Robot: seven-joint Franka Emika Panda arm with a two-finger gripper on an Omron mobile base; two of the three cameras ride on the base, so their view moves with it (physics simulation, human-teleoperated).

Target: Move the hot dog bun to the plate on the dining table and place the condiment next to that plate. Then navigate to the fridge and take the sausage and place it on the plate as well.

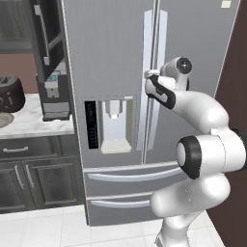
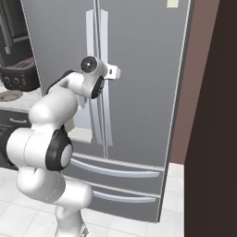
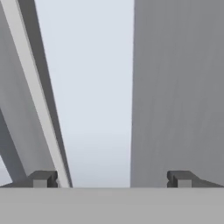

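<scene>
2 tall doors make up the upper fridge [image 1: 111,58], with 2 drawers below them, and the arm is reaching at the seam between the doors. By my reading, the fridge leg of the task is in hand: the door has to come open before the sausage can be taken. Both doors look closed, so the sausage is presumably inside, behind them; it cannot be seen.

At the seam run 2 pale vertical handles [image 1: 154,72]. In the hand view the door seam's edge passes just beside the left fingertip [image 3: 43,178], with one pale handle between the tips.

Left of the fridge, a tabletop [image 1: 34,120] carries a dark coffee machine [image 1: 54,91] and a toaster [image 1: 10,94].

Smallest is the pincer [image 1: 150,74], held up against the handles with its jaws spread wide and nothing held between them. Next, I judge, it must centre on one handle, clench on it, then pull the door outward along its swing.
</scene>
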